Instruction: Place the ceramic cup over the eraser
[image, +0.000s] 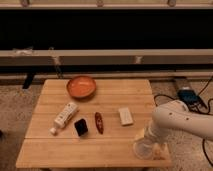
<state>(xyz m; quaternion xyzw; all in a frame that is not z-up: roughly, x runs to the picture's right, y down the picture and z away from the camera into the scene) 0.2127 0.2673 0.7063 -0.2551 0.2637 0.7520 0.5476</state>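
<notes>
The white ceramic cup (141, 146) stands near the front right corner of the wooden table (60, 150). My gripper (150, 140) is at the cup, at the end of the white arm (180, 120) that reaches in from the right. The arm hides part of the cup. The black eraser (80, 126) lies left of the table's middle, well to the left of the cup and gripper.
A red bowl (81, 86) sits at the back of the table. A white tube (65, 116) lies left of the eraser, a dark red oblong thing (99, 122) right of it, then a white block (125, 116). Cables and a blue box (189, 95) lie on the floor to the right.
</notes>
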